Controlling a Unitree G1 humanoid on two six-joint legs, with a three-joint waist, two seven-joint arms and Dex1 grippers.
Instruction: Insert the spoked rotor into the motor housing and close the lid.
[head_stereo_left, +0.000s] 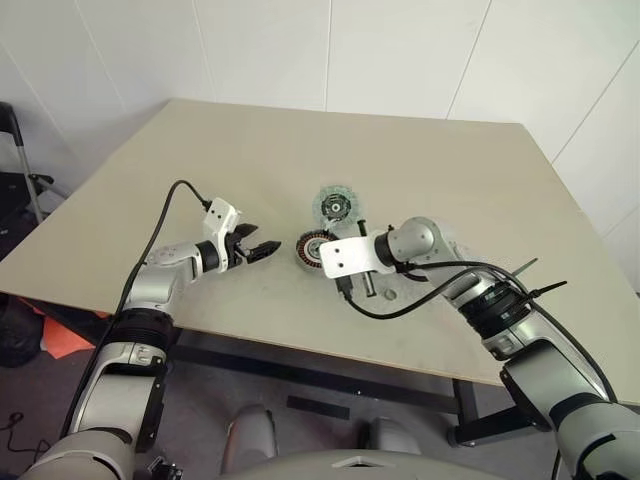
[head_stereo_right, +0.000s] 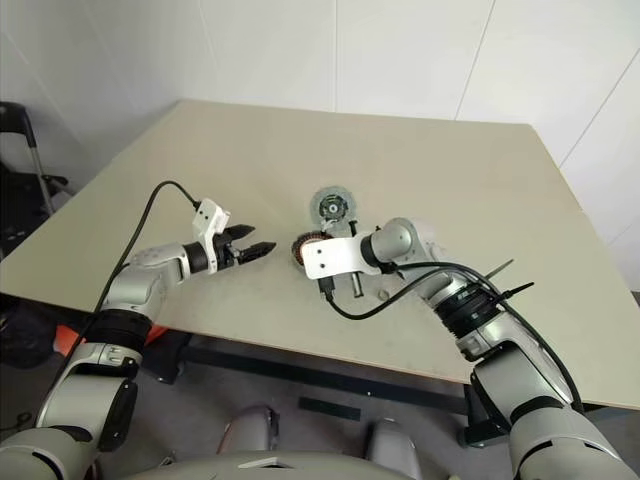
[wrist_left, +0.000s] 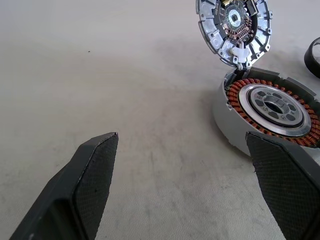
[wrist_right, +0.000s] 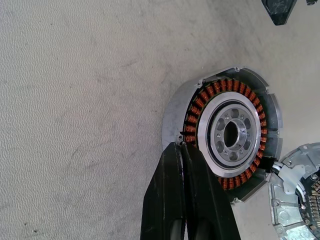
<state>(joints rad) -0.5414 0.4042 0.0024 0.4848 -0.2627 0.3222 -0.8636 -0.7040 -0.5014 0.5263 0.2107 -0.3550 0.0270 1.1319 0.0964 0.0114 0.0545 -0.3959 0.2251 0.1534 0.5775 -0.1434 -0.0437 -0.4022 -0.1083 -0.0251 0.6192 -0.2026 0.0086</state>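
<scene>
- The motor housing (wrist_right: 227, 134) sat mid-table with the spoked rotor (wrist_right: 231, 133) seemingly seated, and its lid (wrist_left: 234, 28) lay flipped open at twelve o'clock.
- The left gripper (head_stereo_left: 262, 247) waited at nine o'clock, fingers spread, likely to steady it.
- The right gripper (wrist_right: 186, 150), fingers pressed together and empty, touched the housing's rim.
- The right arm hid part of the housing in the head views.

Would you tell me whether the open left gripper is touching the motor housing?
Apart: the left eye view shows bare table between the left gripper and the motor housing.

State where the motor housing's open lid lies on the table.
In the left eye view, the lid lies open just beyond the motor housing, near mid-table.
</scene>
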